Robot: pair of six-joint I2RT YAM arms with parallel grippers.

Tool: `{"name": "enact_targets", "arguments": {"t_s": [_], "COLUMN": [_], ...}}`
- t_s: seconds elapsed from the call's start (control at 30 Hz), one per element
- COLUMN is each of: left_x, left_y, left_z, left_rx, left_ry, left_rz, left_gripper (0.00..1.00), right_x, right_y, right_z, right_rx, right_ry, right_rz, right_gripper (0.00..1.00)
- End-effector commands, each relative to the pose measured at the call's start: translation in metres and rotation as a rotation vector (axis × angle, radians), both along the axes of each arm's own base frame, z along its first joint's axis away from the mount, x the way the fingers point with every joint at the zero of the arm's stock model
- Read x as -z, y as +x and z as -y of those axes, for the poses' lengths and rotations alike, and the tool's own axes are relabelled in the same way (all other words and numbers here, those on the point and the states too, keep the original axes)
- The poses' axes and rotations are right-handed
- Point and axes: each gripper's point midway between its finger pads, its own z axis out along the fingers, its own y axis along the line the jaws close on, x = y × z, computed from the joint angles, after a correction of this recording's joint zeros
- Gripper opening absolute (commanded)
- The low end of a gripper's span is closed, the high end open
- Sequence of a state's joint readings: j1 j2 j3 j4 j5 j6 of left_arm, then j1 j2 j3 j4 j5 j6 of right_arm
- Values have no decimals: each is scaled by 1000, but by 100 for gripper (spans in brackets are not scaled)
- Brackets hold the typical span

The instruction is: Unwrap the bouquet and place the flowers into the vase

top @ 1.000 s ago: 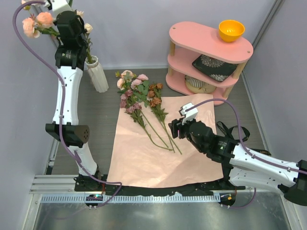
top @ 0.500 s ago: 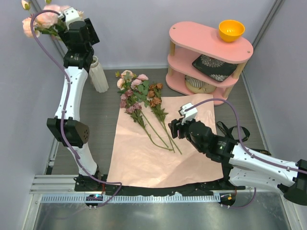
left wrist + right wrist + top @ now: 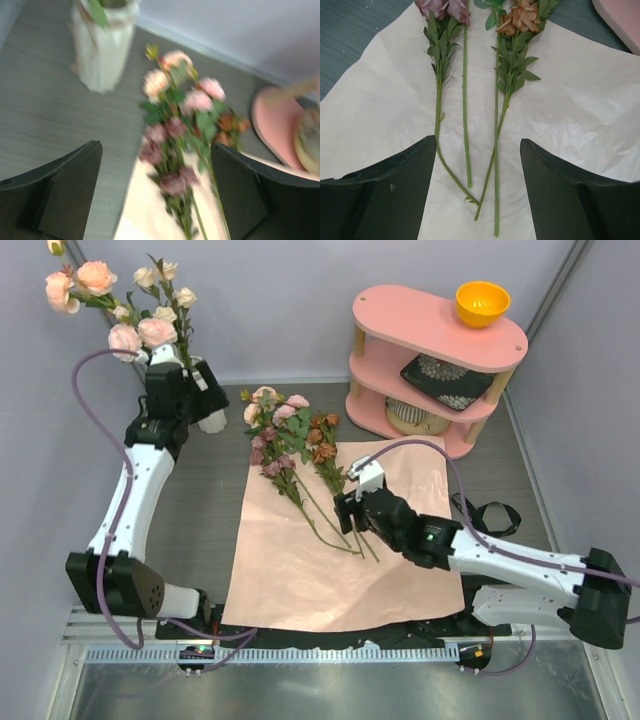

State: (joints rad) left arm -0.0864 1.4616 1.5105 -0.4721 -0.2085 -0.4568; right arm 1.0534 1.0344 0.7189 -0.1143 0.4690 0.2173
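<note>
— Overhead?
— I see roses standing in the vase; other flowers lie on the paper.
— Left wrist?
— Left gripper wide apart, empty, near the vase.
— Right wrist?
— Right gripper wide apart over the stems, holding nothing.

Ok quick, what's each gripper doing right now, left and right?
Left gripper: open, holding nothing, near the vase.
Right gripper: open, empty, over the flower stems on the wrapping paper.

The vase is white and ribbed. The flowers have pink, mauve and rust heads on green stems. The paper is pale pink, the bowl orange.
</note>
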Motion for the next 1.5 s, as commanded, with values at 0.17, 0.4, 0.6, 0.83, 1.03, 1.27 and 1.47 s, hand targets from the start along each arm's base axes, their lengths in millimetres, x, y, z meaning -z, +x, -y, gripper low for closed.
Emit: {"name": "enact_targets", "arguments": {"t_s": [0.17, 0.4, 0.6, 0.83, 1.03, 1.27, 1.47], "left_x": [62, 115, 115, 109, 113, 115, 113], "left_y": [-113, -176, -189, -185, -188, -190, -190], "left_z": [74, 82, 91, 99, 99, 99, 99], "left_rx": [387, 444, 474, 507, 515, 512, 509], "left_ry": [-264, -320, -378, -411, -409, -417, -419], "left_rz": [-142, -286, -262, -251, -255, -260, -264], "left_gripper": [91, 90, 89, 88, 88, 88, 87], "right_x": [78, 112, 119, 127, 136, 149, 128], "right_y": [18, 36, 68, 92, 93, 92, 98], "right_z": [-41, -64, -54, -35, -39, -45, -46], "right_rx": [-10, -31, 36, 81, 42, 13, 20], "right_ry": [-265, -345, -342, -377, -381, -387, -371], "right_rz": [-280, -361, -383, -390, -408, -432, -384], "right_gripper": [73, 49, 45, 40, 34, 22, 1]}}
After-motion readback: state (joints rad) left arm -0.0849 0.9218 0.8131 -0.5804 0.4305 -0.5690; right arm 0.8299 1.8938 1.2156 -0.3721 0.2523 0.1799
